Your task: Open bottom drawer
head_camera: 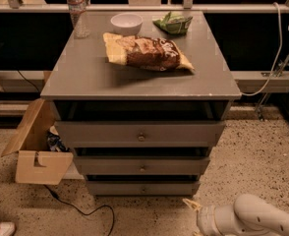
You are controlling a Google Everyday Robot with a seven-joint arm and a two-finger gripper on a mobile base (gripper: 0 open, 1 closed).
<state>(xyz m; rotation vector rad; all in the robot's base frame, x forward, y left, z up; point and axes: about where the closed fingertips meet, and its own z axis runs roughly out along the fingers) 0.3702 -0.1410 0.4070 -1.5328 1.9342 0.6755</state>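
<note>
One bottom drawer [142,188] sits upper-left of the spread fingers [190,204].

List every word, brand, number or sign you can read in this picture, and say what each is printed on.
Nothing can be read as text here.
Water bottle: label too blurred to read.
Brown and yellow snack bag: print unreadable.
Green packet: print unreadable.
Cardboard box: no lettering visible.
Bottom drawer: plain front, no label.
Gripper, low on the floor right of the bottom drawer: no markings visible.
</note>
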